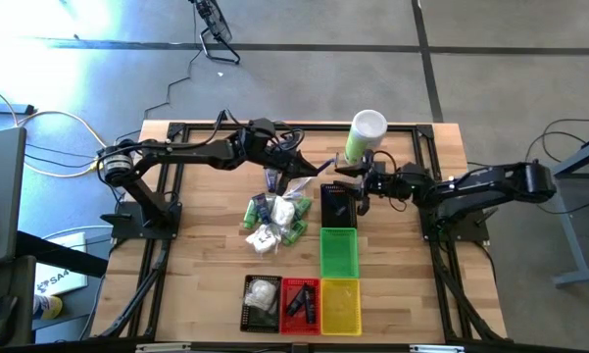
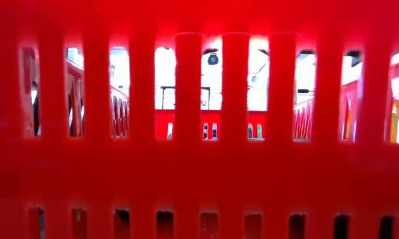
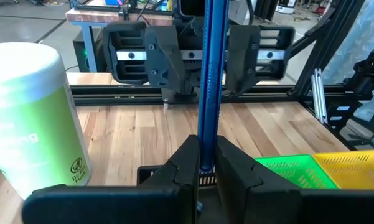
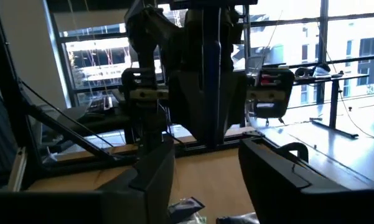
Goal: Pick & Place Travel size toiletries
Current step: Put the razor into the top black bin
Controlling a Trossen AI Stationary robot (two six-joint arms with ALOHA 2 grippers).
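Observation:
My left gripper (image 3: pixel 205 158) reaches in from the table's left (image 1: pixel 304 167) and is shut on a dark blue tube (image 3: pixel 210 74). The tube sticks out forward toward my right gripper (image 1: pixel 363 186). That gripper is open (image 4: pixel 205 177); in the left wrist view its two fingers (image 3: pixel 174 68) stand either side of the tube's far part, apart from it. A pile of small green bottles and white pouches (image 1: pixel 274 221) lies on the table's middle. The red basket's wall (image 2: pixel 199 179) blocks the low view. My left gripper pinches the tube's near end (image 3: pixel 205 146) between its two fingers. The fingers come about level from the table's left and lie along the tube. The tube is lifted clear of the table and juts out past the fingertips.
A tall green-and-white canister (image 1: pixel 366 135) stands at the far side by both grippers. A black basket (image 1: pixel 338 203) and a green basket (image 1: pixel 338 250) lie below them. Along the near edge are a black (image 1: pixel 262 302), a red (image 1: pixel 299 304) and a yellow basket (image 1: pixel 340 304).

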